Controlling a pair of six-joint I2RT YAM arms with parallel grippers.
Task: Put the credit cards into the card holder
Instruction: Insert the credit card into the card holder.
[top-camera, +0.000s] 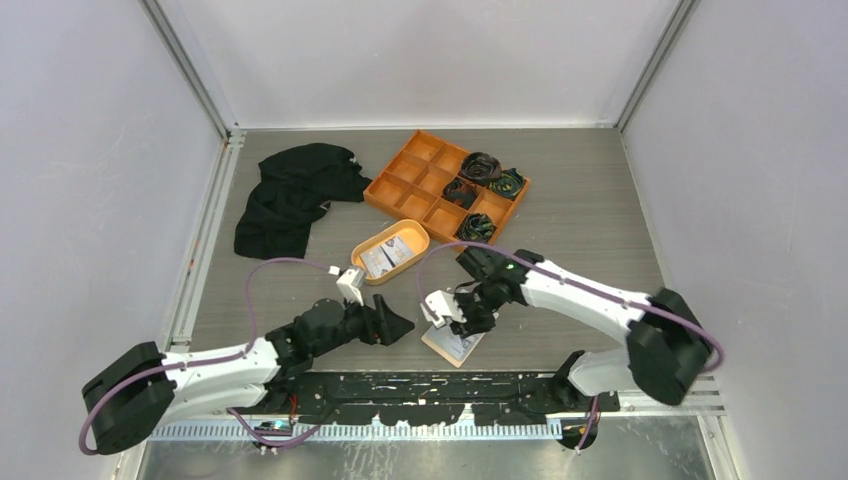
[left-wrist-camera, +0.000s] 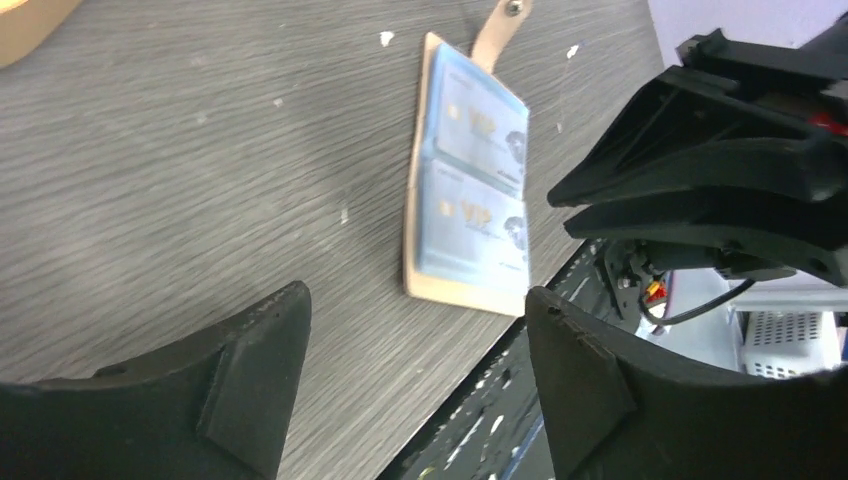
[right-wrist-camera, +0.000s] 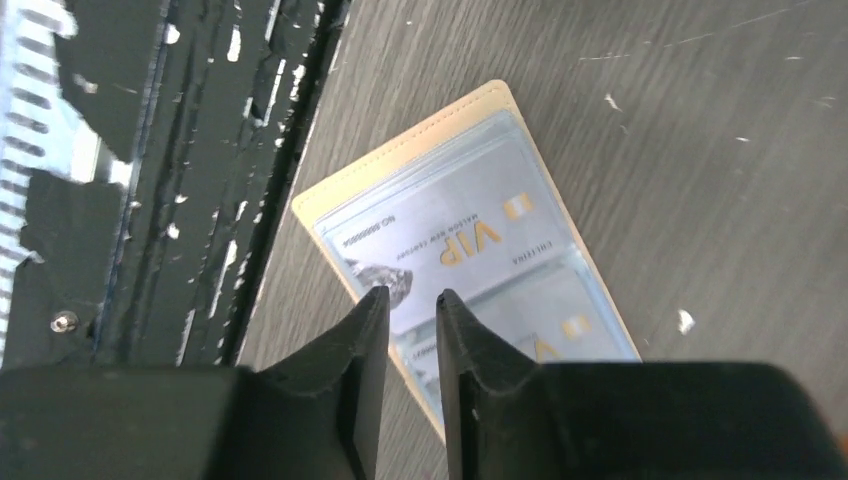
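The card holder (top-camera: 457, 346) lies open and flat near the table's front edge, its snap tab (left-wrist-camera: 498, 32) pointing away. Two light blue credit cards (left-wrist-camera: 472, 228) marked VIP sit in its clear slots (right-wrist-camera: 470, 235). More credit cards (top-camera: 385, 258) lie in the oval orange dish (top-camera: 410, 232). My right gripper (top-camera: 452, 322) hovers over the holder's middle and far part, jaws a narrow gap apart with nothing between them (right-wrist-camera: 412, 294). My left gripper (top-camera: 400, 325) sits just left of the holder, fingers spread wide and empty (left-wrist-camera: 415, 295).
An orange divided tray (top-camera: 412, 170) holding dark rolled items stands at the back centre. A black cloth (top-camera: 290, 195) lies back left. The black front rail (top-camera: 450, 385) runs right beside the holder's near edge.
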